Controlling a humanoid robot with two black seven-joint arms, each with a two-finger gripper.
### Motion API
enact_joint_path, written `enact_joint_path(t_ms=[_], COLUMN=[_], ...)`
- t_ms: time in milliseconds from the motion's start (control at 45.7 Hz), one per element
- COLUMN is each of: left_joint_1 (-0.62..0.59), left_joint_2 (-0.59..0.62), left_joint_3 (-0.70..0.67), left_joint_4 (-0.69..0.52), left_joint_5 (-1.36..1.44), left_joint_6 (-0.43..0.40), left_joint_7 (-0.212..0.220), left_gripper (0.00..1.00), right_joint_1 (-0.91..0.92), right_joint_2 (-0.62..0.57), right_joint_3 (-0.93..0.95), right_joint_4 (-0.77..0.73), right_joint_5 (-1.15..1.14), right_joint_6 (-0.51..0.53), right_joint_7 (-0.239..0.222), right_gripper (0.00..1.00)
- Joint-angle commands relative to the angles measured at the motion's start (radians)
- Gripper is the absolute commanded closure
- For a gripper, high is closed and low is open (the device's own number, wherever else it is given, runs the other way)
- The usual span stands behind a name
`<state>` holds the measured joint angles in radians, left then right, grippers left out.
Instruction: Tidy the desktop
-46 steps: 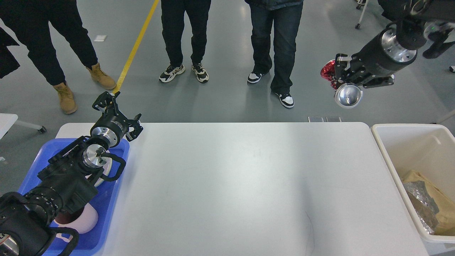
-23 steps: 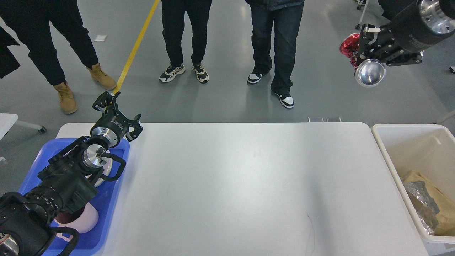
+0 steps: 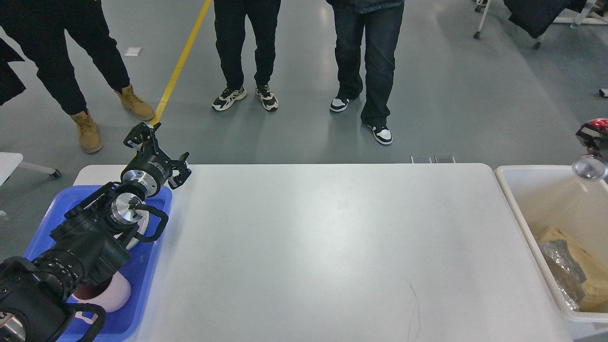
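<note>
Because only a sliver of the right gripper [image 3: 591,142] is seen, its jaws cannot be judged; the crumpled red foil scrap [image 3: 597,125] is still held over the deep cream-white plastic bin [image 3: 520,209]. The left gripper [image 3: 159,149] is spread open, empty.

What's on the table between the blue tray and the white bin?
Nothing. In the head view, the desktop is bare all the way from the blue tray to the white bin.

White tabletop [image 3: 332,247]; blue tray [image 3: 142,280]; cream bin [image 3: 527,223] holding tan paper [image 3: 586,266] and silver foil [image 3: 560,266]. Grey floor [image 3: 451,95] with a yellow line [image 3: 180,61]. Black left arm [image 3: 80,247], black fingers [image 3: 142,135]. Tan boots [image 3: 88,130].
</note>
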<state>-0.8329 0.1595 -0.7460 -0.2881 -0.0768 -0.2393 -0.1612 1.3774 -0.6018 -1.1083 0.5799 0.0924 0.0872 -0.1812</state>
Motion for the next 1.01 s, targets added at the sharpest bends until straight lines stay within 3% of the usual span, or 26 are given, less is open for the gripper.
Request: enact_joint_path(t_ms=[0,88,175,307,416,613,876,985], left_joint_1=[0.000,0.000,0.000,0.000,0.000,0.000,0.000,0.000], left_joint_2=[0.000,0.000,0.000,0.000,0.000,0.000,0.000,0.000], left_joint_3=[-0.001,0.001,0.001,0.001,0.001,0.000,0.001,-0.001], left_joint_4=[0.000,0.001,0.000,0.000,0.000,0.000,0.000,0.000], left_joint_5=[0.000,0.000,0.000,0.002,0.002,0.000,0.000,0.002], left_joint_6=[0.000,0.000,0.000,0.000,0.000,0.000,0.000,0.000], left_joint_7=[0.000,0.000,-0.001,0.000,0.000,0.000,0.000,0.000], left_gripper=[0.03,0.03,0.03,0.03,0.03,0.03,0.03,0.03], right_joint_1=[-0.116,-0.184,-0.238,-0.276,-0.278,-0.273,-0.255,-0.242], right_joint_2=[0.007,0.011,0.019,0.036,0.036,0.043,0.106,0.149], right_joint_3=[0.019,0.064,0.108,0.133,0.137,0.243,0.904,1.064], right_joint_4=[-0.040,-0.084,-0.127,-0.152,-0.164,-0.176,-0.210,-0.204], right_joint_5=[0.003,0.001,0.001,0.001,0.001,0.003,0.003,0.003], right_joint_6=[-0.119,-0.133,-0.135,-0.136,-0.139,-0.142,-0.139,-0.135], right_joint_7=[0.000,0.000,0.000,0.000,0.000,0.003,0.006,0.006], right_gripper=[0.80,0.67,0.44,0.17,0.01,0.00,0.00,0.00])
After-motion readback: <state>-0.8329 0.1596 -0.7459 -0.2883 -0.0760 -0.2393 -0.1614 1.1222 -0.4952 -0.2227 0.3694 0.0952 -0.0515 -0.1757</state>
